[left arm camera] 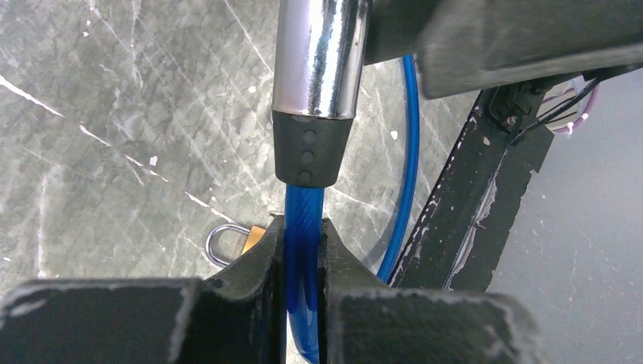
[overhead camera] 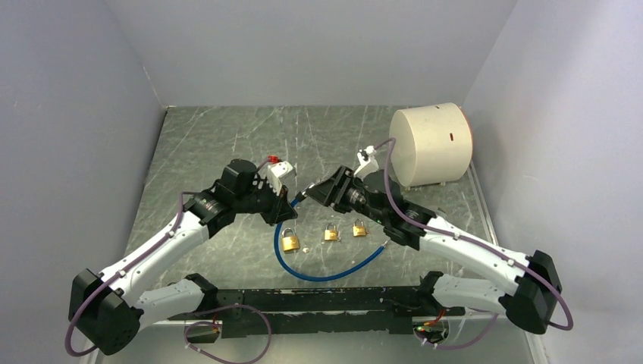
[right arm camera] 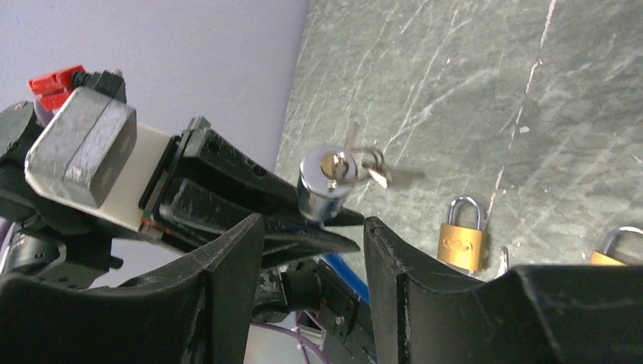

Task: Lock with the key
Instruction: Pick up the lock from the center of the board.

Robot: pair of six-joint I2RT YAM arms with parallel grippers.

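Left hand (left arm camera: 302, 231) pinched shut on blue cable (left arm camera: 303, 208) just below chrome lock cylinder (right arm camera: 318, 189); right hand (right arm camera: 312, 226) half open, empty, nearer to key (right arm camera: 349, 148), seated in cylinder face, shank along cylinder axis, just ahead

light: even, soft; glare: chrome cylinder (left arm camera: 318, 57); blur: keys (right arm camera: 379, 173), perhaps motion

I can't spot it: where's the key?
In the right wrist view, the key sticks out of the chrome lock cylinder held above mid-table, just ahead of the open right gripper; the left gripper pinches the blue cable beneath it.
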